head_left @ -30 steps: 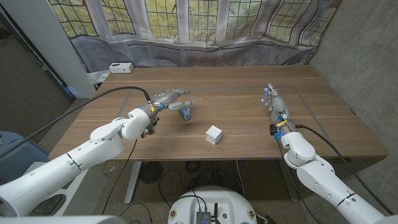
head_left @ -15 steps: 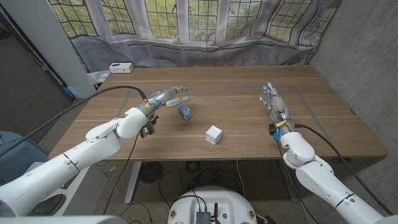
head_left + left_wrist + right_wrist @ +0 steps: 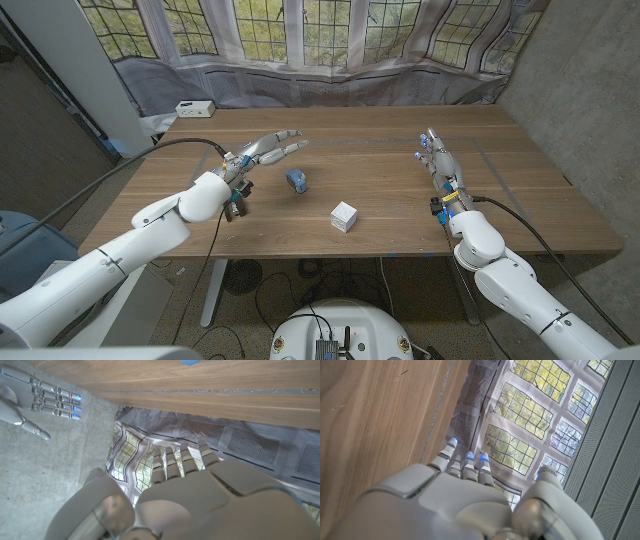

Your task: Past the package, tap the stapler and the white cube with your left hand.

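A small blue stapler (image 3: 296, 180) lies on the wooden table (image 3: 380, 215) left of centre. The white cube (image 3: 344, 216) sits a little nearer and to its right. My left hand (image 3: 266, 149) hovers raised above the table, up and left of the stapler, fingers spread and empty, touching neither object. In the left wrist view my left hand (image 3: 210, 495) shows its palm side, with a blue sliver of the stapler (image 3: 192, 362) at the picture's edge. My right hand (image 3: 440, 163) stands at the table's right side, fingers straight and apart, holding nothing; the right hand (image 3: 37, 397) also shows in the left wrist view.
A white box (image 3: 194, 108) sits at the table's far left corner. Behind the table hangs a curtain under leaded windows (image 3: 300, 30). A grey wall (image 3: 590, 90) runs close along the right side. Bare wood lies between the cube and my right hand.
My left hand has drawn back up and to the left. The stapler has not moved. The cube and my right hand have stayed put.
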Action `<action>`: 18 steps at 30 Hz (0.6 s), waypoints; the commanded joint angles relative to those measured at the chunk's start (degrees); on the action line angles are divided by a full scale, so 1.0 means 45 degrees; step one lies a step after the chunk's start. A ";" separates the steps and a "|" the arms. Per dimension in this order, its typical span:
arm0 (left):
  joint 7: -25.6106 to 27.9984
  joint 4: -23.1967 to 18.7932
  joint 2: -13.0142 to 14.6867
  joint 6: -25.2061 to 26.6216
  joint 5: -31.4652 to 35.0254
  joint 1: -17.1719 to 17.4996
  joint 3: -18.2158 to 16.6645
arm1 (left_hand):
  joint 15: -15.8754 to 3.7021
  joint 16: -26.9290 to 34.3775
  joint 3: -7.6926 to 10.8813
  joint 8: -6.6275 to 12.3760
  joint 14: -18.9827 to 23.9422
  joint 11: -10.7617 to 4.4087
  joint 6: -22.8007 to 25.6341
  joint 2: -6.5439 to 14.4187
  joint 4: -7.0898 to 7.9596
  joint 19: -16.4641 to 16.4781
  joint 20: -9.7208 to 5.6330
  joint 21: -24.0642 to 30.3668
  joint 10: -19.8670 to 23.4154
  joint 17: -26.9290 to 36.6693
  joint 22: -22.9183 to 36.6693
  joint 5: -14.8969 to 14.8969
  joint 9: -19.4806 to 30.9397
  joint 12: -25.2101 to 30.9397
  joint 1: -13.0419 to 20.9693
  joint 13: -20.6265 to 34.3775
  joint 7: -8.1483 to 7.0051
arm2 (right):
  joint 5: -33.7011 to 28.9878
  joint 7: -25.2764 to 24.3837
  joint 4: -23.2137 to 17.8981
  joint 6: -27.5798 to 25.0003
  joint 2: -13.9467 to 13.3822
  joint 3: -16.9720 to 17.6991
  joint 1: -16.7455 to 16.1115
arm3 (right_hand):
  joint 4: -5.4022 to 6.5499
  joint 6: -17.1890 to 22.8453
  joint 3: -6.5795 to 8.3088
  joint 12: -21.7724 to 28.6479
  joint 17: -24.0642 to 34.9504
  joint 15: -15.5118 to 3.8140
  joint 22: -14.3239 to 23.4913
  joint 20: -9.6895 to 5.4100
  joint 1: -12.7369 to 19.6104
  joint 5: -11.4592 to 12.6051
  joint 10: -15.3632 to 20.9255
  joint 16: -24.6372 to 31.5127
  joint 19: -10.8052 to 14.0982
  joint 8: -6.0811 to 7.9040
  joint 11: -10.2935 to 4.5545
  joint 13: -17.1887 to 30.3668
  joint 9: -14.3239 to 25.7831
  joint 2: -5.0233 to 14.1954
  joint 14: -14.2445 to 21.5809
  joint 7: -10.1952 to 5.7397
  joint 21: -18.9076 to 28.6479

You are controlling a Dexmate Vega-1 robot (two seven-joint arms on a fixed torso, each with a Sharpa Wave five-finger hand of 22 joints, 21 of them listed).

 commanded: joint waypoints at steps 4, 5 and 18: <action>-0.0185 0.0932 -0.0940 -0.2381 -0.2962 0.0424 -0.0684 | 0.0040 0.0092 -0.0048 -0.0001 0.0145 -0.0021 0.0044 0.0020 0.0042 0.0079 0.0030 0.0110 0.0163 0.0025 0.0030 -0.0073 0.0008 0.0079 0.0189 0.0036 0.0051 | 0.0256 0.0750 0.0291 0.0384 -0.0108 0.0104 0.0235 | -0.0106 0.0115 0.0039 0.0068 0.0052 -0.0013 0.0050 -0.0043 -0.0048 0.0043 0.0124 0.0058 0.0190 0.0055 0.0033 0.0049 0.0035 -0.0002 0.0149 0.0014 0.0116; -0.0336 0.1054 -0.1008 -0.2562 -0.3220 0.0404 -0.0687 | 0.0037 0.0097 -0.0048 -0.0002 0.0160 -0.0013 0.0044 0.0020 0.0041 0.0084 0.0030 0.0111 0.0169 0.0025 0.0030 -0.0075 0.0007 0.0081 0.0191 0.0036 0.0049 | 0.0278 0.0830 0.0350 0.0433 -0.0121 0.0105 0.0265 | -0.0108 0.0115 0.0039 0.0069 0.0051 -0.0015 0.0050 -0.0048 -0.0048 0.0043 0.0131 0.0061 0.0211 0.0054 0.0035 0.0049 0.0035 -0.0003 0.0160 0.0014 0.0121; -0.2590 0.3155 -0.2408 -0.4595 -0.7121 -0.0111 -0.0647 | 0.0099 0.0114 -0.0064 -0.0070 0.0257 0.0116 -0.0111 -0.0017 0.0026 0.0218 0.0024 0.0150 0.0267 0.0023 0.0034 -0.0103 0.0004 0.0109 0.0201 0.0033 -0.0029 | 0.0408 0.1480 0.0923 0.0704 -0.0269 0.0106 0.0774 | -0.0141 0.0003 0.0027 0.0075 0.0035 -0.0133 0.0044 -0.0127 -0.0045 0.0046 0.0239 0.0112 0.0513 -0.0007 -0.0022 0.0035 0.0024 -0.0038 0.0388 -0.0084 0.0180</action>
